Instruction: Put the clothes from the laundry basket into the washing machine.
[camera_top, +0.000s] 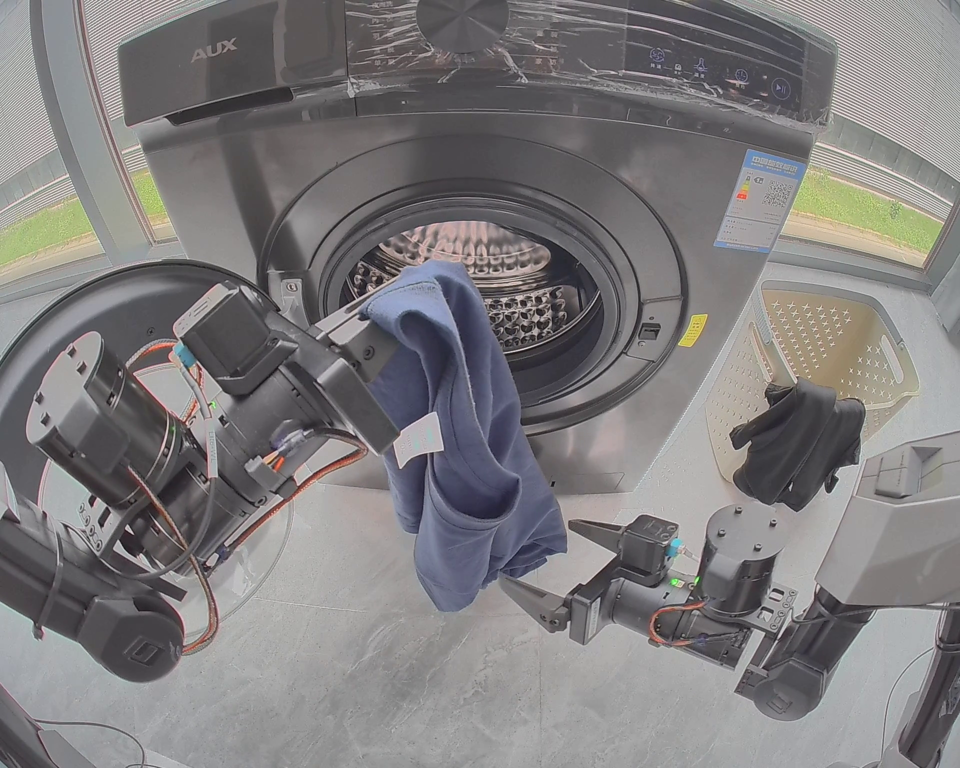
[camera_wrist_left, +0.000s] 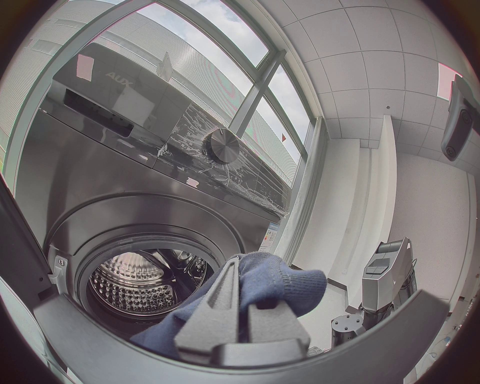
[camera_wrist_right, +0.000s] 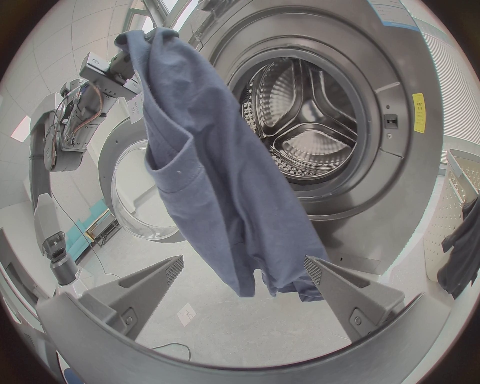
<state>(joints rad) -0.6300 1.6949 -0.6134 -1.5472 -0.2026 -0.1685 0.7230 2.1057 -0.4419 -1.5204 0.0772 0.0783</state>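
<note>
Left fingers (camera_wrist_left: 220, 300) pinch blue shirt (camera_top: 470, 430) top edge; cloth droops below them, before washer drum (camera_top: 490, 265). Right fingers (camera_wrist_right: 350, 295) spread, hem hanging between them. Soft, light, floppy: best gathered at hem.

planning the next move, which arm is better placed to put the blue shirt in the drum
Left. The left tool is shut on the blue shirt, held up before the open drum. The right tool is open, low by the shirt's hanging hem.
</note>
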